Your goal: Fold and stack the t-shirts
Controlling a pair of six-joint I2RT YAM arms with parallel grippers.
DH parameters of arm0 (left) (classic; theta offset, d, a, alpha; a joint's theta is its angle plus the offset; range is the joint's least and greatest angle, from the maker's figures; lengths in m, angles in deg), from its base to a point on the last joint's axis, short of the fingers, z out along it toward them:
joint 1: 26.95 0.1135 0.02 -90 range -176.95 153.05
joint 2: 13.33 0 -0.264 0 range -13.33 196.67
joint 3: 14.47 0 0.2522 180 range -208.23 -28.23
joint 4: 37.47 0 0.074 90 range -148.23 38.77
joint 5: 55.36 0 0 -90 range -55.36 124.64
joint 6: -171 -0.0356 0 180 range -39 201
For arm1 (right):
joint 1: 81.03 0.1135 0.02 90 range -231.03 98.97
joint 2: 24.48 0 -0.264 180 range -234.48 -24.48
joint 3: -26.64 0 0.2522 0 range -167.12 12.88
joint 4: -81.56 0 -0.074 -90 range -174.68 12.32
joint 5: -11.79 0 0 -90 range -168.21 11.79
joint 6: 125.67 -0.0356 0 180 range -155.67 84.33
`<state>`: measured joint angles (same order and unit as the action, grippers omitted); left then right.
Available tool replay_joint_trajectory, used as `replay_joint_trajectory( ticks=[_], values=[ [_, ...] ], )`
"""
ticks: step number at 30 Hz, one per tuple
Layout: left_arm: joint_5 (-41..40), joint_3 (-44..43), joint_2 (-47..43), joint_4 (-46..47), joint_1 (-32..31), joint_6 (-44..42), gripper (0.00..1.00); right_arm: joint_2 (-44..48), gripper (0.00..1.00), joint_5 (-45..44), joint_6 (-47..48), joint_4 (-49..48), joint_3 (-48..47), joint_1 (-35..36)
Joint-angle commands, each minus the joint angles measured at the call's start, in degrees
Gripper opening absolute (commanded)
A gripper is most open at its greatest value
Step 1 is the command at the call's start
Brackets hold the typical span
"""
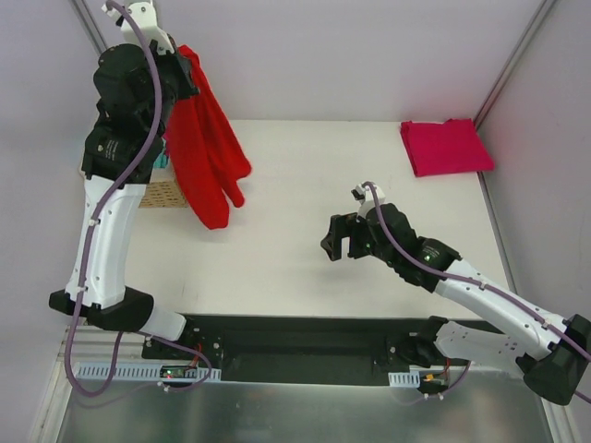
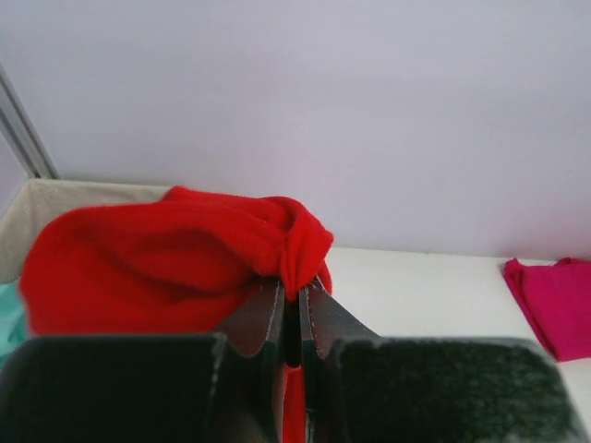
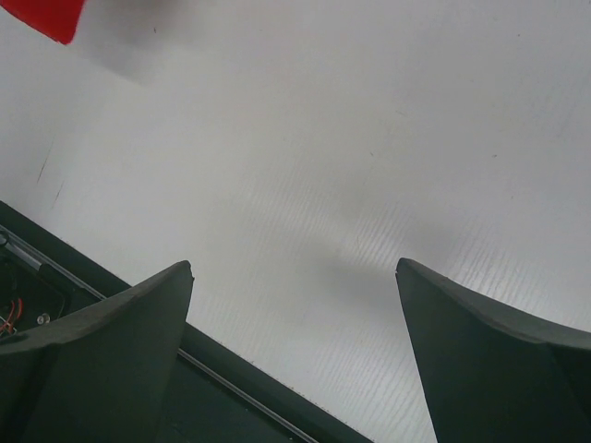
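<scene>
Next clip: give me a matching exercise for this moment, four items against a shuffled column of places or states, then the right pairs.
Items
1. bright red cloth t-shirt
2. folded pinkish crimson t-shirt
3. left gripper
4. right gripper

Places or states
A. open, above the bare white table
B. lying flat at the table's far right corner
C. hanging bunched in the air at the left
D. shut on red cloth

Pairs: 1-C, 2-B, 3-D, 4-A

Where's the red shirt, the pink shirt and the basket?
red shirt [image 1: 208,157], top view, middle of the hanging cloth.
pink shirt [image 1: 446,146], top view, middle of the folded cloth.
basket [image 1: 164,194], top view, woven front wall.
</scene>
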<state>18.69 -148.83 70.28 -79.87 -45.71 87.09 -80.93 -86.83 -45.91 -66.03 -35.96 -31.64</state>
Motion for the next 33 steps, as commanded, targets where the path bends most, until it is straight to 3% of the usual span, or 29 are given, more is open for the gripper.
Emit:
replay_joint_trajectory(
  ticks=[1, 3, 7, 11, 12, 14, 15, 18, 22, 28, 33],
  values=[
    [8.1, -2.1, 1.99, -3.52, -0.4, 1.28, 0.0, -0.68, 0.96, 0.89, -0.39, -2.4, -1.61, 0.27],
    [14.87, -1.05, 3.92, -3.61, -1.01, 3.31, 0.0, -1.03, 0.96, 1.33, -0.66, -2.66, -1.87, 0.27],
    [15.86, 0.8, 10.94, -3.61, -8.38, 3.5, 0.0, -1.12, 0.96, 1.06, -0.92, -2.75, -1.52, 0.27],
    [20.42, 3.25, 23.75, -2.91, -16.02, 6.3, 0.0, -1.12, 0.96, 0.63, -1.18, -2.31, -1.26, 0.36],
    [20.25, 4.39, 25.7, -2.13, -18.82, 8.13, 0.05, -1.04, 0.96, 0.36, -1.27, -2.13, -1.17, 0.27],
    [16.4, 10.27, 29.83, 1.46, -22.09, 9.38, 0.42, -0.16, 0.97, -0.25, -1.19, -1.43, -0.91, 0.36],
    [14.91, 12.55, 30.9, 6.01, -24.8, 10.08, 0.99, 0.19, 0.96, -0.69, -0.92, -1.08, -0.65, 0.27],
    [13.48, 14.78, 34.59, 7.9, -26.76, 13.15, 0.99, 1.77, 0.96, -2.36, -0.05, 0.85, -0.38, 0.36],
    [12.52, 13.9, 31.89, 7.81, -27.29, 12.55, 0.99, 3.09, 0.96, -3.86, 0.83, 1.82, -0.38, 0.36],
    [6.2, 15.03, 18.8, 3.09, -25.54, 9.38, 0.99, 0.73, 0.96, -2.45, 0.75, -0.02, -0.55, 0.36],
    [-1.36, 21.0, 9.21, -1.41, -17.73, 9.9, 0.99, -1.65, 0.96, 0.27, -0.04, -2.48, -0.29, 0.27]
  ],
)
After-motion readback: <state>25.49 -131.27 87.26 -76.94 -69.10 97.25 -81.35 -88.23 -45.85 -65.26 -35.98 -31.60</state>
